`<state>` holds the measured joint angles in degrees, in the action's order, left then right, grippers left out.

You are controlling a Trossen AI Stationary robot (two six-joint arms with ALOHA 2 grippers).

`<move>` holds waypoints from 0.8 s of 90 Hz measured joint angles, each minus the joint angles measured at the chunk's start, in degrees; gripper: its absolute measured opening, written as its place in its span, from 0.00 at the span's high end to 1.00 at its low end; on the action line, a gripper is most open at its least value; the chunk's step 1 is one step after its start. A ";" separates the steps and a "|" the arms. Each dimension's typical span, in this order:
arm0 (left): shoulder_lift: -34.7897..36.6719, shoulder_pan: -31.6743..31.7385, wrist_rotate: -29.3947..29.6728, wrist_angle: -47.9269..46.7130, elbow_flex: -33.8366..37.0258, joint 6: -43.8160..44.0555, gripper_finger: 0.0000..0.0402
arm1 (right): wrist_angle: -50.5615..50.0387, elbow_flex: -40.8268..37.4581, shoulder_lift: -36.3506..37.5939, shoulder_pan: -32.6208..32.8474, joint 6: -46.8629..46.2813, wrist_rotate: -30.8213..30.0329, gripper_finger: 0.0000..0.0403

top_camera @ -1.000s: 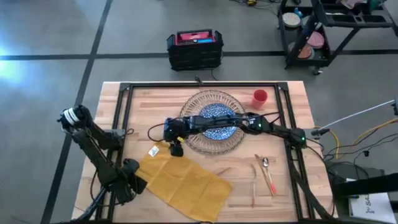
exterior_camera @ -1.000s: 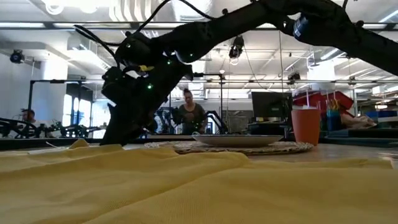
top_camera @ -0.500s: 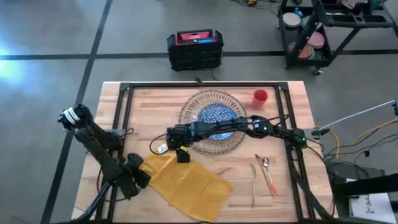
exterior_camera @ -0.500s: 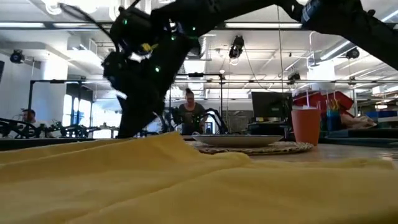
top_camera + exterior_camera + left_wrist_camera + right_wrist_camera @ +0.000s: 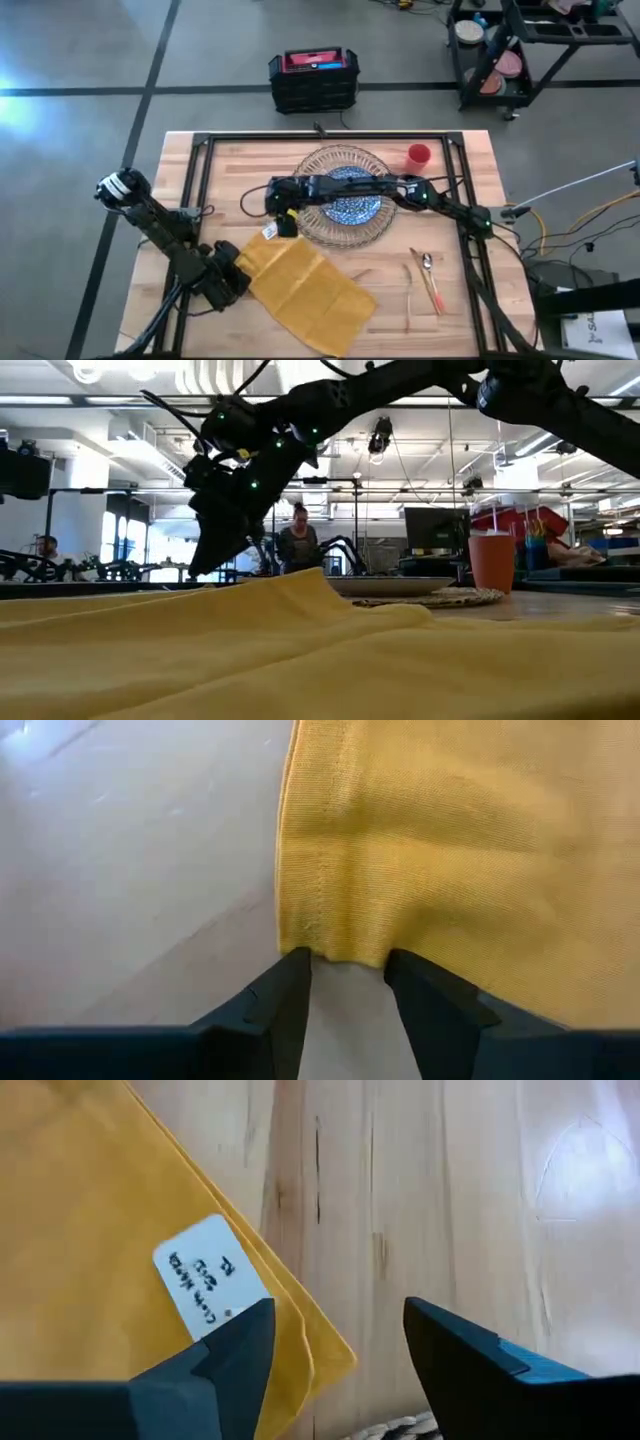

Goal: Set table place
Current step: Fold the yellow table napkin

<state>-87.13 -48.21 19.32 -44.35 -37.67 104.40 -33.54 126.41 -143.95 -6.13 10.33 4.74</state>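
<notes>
Lay spread on the light butcher-block wooden table (image 5: 470, 160), at about seven o'clock from the large round woven placemat (image 5: 310, 225): the yellow cloth napkin (image 5: 305, 290), one corner folded over and showing a white label (image 5: 208, 1288). Hovered above that corner, jaws wide and holding nothing: the right end effector (image 5: 281, 222), reached across the woven placemat and the smaller blue-patterned plate (image 5: 350, 205) from three o'clock. Sat low at the napkin's nine o'clock edge with a narrow opening, hem just at the fingertips (image 5: 290, 970) but not clearly pinched: the left end effector (image 5: 228, 280). Rested at one o'clock of the plate: the small red-orange cup (image 5: 418, 155); at four o'clock: the orange-handled cutlery (image 5: 431, 282). Risked from here, probably: a drag on only one layer of the doubled corner, bunching the cloth; or the stretched right arm brushing the plate.
</notes>
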 joint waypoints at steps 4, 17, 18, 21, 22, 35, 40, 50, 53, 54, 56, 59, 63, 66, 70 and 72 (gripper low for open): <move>0.00 0.00 0.08 0.05 0.00 0.00 0.67 | 0.09 0.02 -0.36 -0.30 -0.12 0.82 0.48; 0.00 0.02 0.06 0.34 -0.02 0.00 0.65 | -1.08 -0.99 -2.04 -1.01 -1.85 4.09 0.49; 0.00 0.02 0.06 0.34 -0.02 0.00 0.65 | -1.07 -1.00 -2.04 -1.01 -1.94 4.05 0.49; 0.00 0.01 0.08 0.38 -0.02 0.01 0.64 | -1.31 -1.57 -1.73 -0.86 -1.89 4.12 0.49; 0.00 0.02 0.09 0.39 -0.02 0.02 0.64 | -1.30 -1.83 -1.63 -0.79 -1.82 4.16 0.49; 0.02 0.00 0.10 0.50 -0.03 0.02 0.62 | -0.13 -4.42 -1.39 -0.38 -2.65 4.39 0.50; 0.02 0.00 0.08 0.48 -0.07 0.03 0.62 | 0.07 -5.21 -1.30 -0.37 -3.04 4.78 0.52; 0.07 0.00 0.04 0.24 -0.10 0.69 0.62 | 0.08 -6.14 -1.23 0.14 -3.86 4.37 0.62; 0.22 0.00 -0.01 -0.01 -0.13 1.08 0.63 | -0.22 -6.16 -1.23 0.34 -4.18 4.25 0.67; 0.27 0.00 -0.01 -0.07 -0.13 1.14 0.63 | -0.28 -6.17 -1.23 0.40 -4.24 4.23 0.69; 0.29 0.00 -0.01 -0.22 -0.13 1.20 0.63 | -0.42 -6.19 -1.23 0.52 -4.30 4.22 0.73; 0.37 0.00 -0.10 -0.45 -0.13 1.31 0.64 | -0.62 -6.20 -1.26 0.67 -4.32 4.28 0.79; 0.75 0.00 -0.27 -0.87 -0.13 1.53 0.65 | -0.94 -6.04 -1.30 0.77 -4.32 4.60 0.89; 1.17 0.00 -0.27 -1.22 -0.20 1.58 0.67 | -1.13 -5.84 -1.30 0.85 -4.09 4.80 0.95; 1.84 -0.02 -0.27 -1.60 -0.20 1.69 0.68 | -1.27 -5.66 -1.31 0.89 -3.71 4.91 0.97; 2.31 -0.02 -0.33 -1.79 -0.17 1.79 0.69 | -1.36 -5.53 -1.32 0.89 -3.93 4.93 0.97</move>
<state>-84.82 -48.22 18.99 -46.13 -37.85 106.19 -34.90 120.88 -145.27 -5.23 6.39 9.67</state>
